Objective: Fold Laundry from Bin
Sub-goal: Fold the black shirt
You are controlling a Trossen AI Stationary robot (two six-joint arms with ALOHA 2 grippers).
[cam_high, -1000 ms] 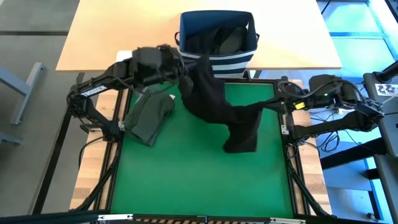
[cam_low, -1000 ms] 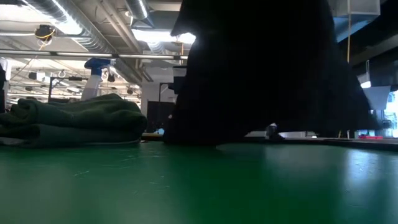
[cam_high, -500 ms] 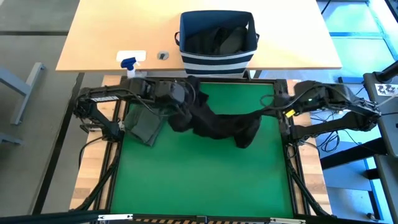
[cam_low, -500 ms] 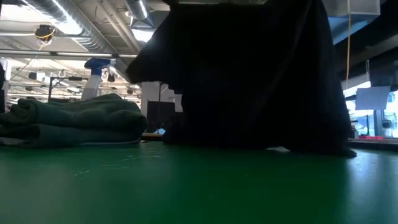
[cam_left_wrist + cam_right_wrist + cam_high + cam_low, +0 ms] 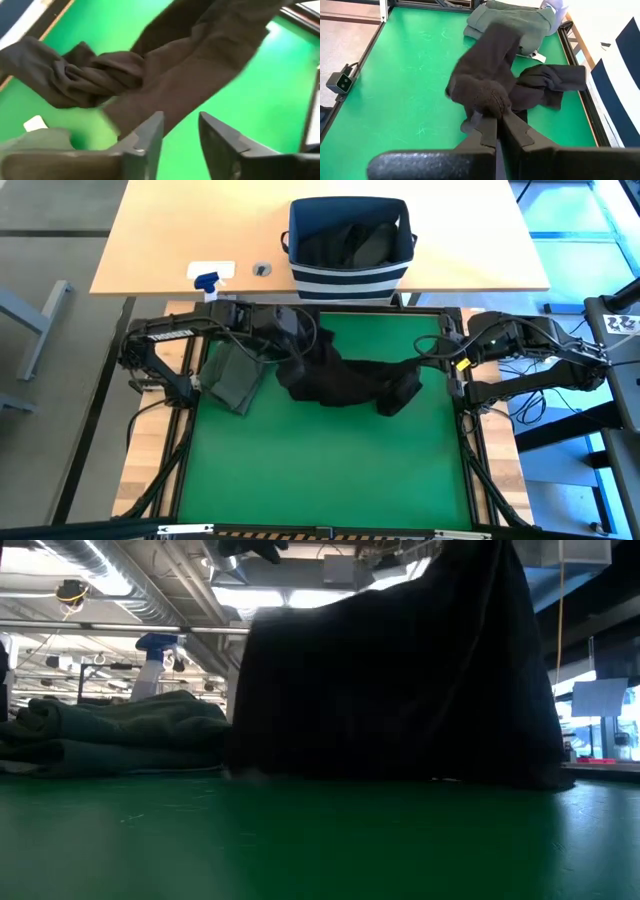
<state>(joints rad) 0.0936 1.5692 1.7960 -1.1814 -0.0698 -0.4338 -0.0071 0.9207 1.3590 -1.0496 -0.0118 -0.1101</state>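
A black garment (image 5: 345, 380) lies stretched across the far half of the green surface (image 5: 320, 470), bunched at its left end and rising at its right end toward the right gripper (image 5: 447, 352). In the right wrist view that gripper's (image 5: 496, 120) jaws are clamped together on a gathered knot of the black garment (image 5: 487, 75), which trails away from them across the mat. The left gripper (image 5: 300, 340) sits over the left, crumpled end of the cloth; in its wrist view the left gripper's (image 5: 181, 131) jaws stand apart with a clear gap between them, the black garment (image 5: 165, 75) lying beyond and under them rather than pinched. A folded dark olive green garment (image 5: 235, 375) rests at the left edge of the green surface, just beside the black one; from the low view it shows as a neat stack (image 5: 110, 730) left of the hanging black cloth (image 5: 400, 670). The bin (image 5: 350, 275) stands on the wooden table beyond the mat, with dark cloth (image 5: 350, 242) inside it. A spray bottle (image 5: 208, 277) lies left of the bin.
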